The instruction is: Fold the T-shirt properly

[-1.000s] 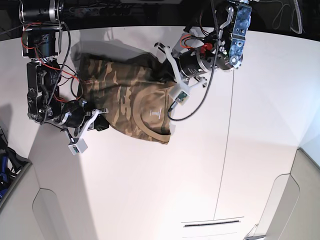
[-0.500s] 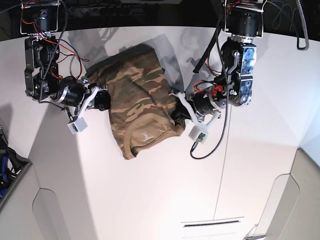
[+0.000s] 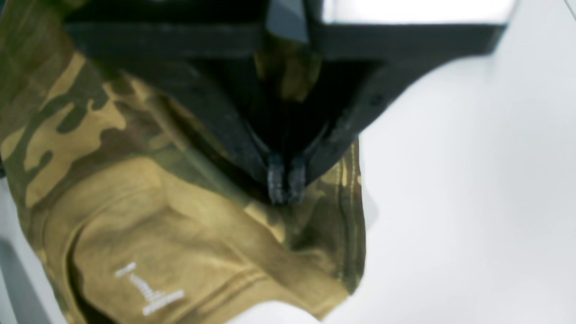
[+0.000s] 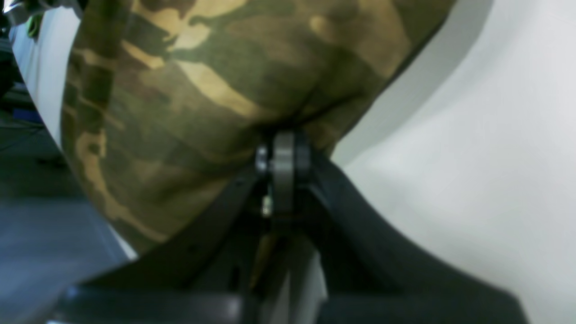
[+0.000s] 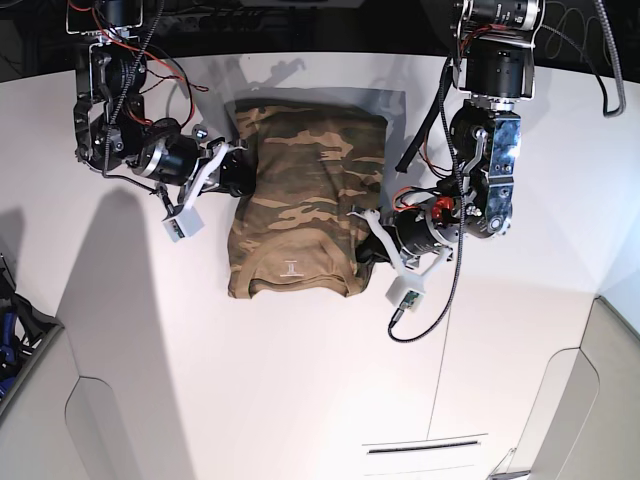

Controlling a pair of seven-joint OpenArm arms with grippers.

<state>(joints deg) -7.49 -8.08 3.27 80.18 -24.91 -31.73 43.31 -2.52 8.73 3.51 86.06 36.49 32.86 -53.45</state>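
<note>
Shirt (image 5: 305, 200) lies on the white table (image 5: 300, 400), folded to a compact rectangle, neck band toward the camera. Left gripper (image 3: 286, 180) pinches its edge near the collar; right gripper (image 4: 281, 150) pinches the opposite edge. Judged nearly done: release and final smoothing remain.

Table (image 5: 300, 400): bare white surface near and right of the T-shirt (image 5: 305, 200), open for passage. Obstacles: 2 arms flanking the cloth, left gripper (image 5: 368, 250) at its right edge, right gripper (image 5: 232, 175) at its left edge, cables trailing from both.
</note>
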